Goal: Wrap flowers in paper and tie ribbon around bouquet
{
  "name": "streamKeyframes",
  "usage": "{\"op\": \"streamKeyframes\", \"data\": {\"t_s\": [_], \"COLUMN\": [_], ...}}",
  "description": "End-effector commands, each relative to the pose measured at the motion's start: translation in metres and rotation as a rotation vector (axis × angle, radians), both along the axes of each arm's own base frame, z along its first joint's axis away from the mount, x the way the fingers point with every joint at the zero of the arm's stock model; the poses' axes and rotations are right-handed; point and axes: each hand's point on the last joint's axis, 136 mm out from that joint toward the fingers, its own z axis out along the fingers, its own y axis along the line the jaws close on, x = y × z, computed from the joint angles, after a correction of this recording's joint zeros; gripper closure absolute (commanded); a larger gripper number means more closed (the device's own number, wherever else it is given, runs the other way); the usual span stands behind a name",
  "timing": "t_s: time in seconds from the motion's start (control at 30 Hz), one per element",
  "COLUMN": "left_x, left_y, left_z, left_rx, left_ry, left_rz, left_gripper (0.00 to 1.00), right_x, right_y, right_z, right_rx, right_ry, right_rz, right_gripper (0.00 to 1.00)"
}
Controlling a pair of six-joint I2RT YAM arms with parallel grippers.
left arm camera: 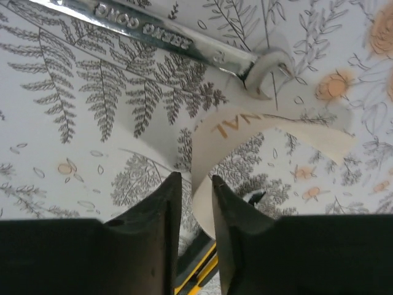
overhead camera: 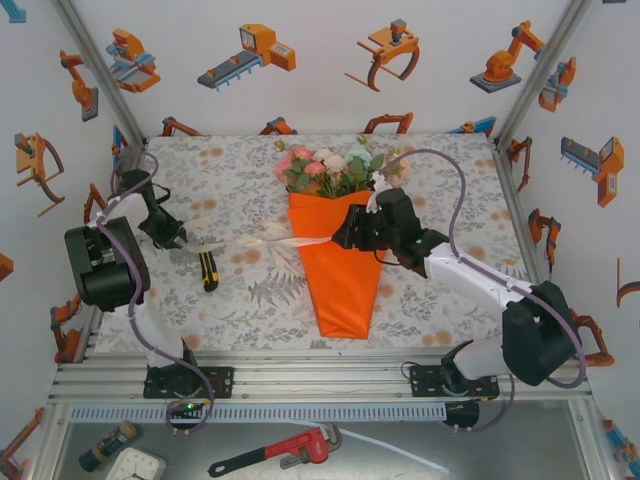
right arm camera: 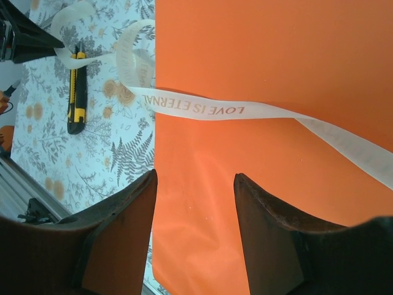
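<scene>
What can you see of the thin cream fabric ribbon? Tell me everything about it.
The thin cream-white fabric ribbon is a narrow, floppy strip printed with gold-brown lettering that reads LOVE IS ETERNAL. It lies flat across the bright-orange paper cone and curls into loose loops just off the cone's left edge. From there it runs left over the floral tablecloth. Its end is between the still-closing black fingers of the left gripper. The right gripper hovers open over the paper, not gripping the strip.

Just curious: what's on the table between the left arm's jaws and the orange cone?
The ribbon stretches across; a yellow-black tool lies beside it, seen from above.
</scene>
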Motion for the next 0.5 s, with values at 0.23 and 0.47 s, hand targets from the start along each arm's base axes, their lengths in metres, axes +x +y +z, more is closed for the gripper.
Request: {"op": "streamKeyframes", "data": {"t_s": [0.23, 0.47], "left_x": [-0.023, -0.076], "left_y": [-0.051, -0.139], "left_z": [0.155, 0.240], "left_rx": [0.044, 0.068], "left_ry": [-0.317, -0.486], "left_rz": [-0.142, -0.359], "left_gripper": [1.00, 1.00], "right_x": [0.001, 0.005], "right_y": [-0.010, -0.024], "right_z": [0.021, 0.023], "right_rx": [-0.012, -0.048], "right_ry": [-0.094, -0.083], "right_rz": [-0.031, -0.112], "right_gripper": [0.49, 0.48]}}
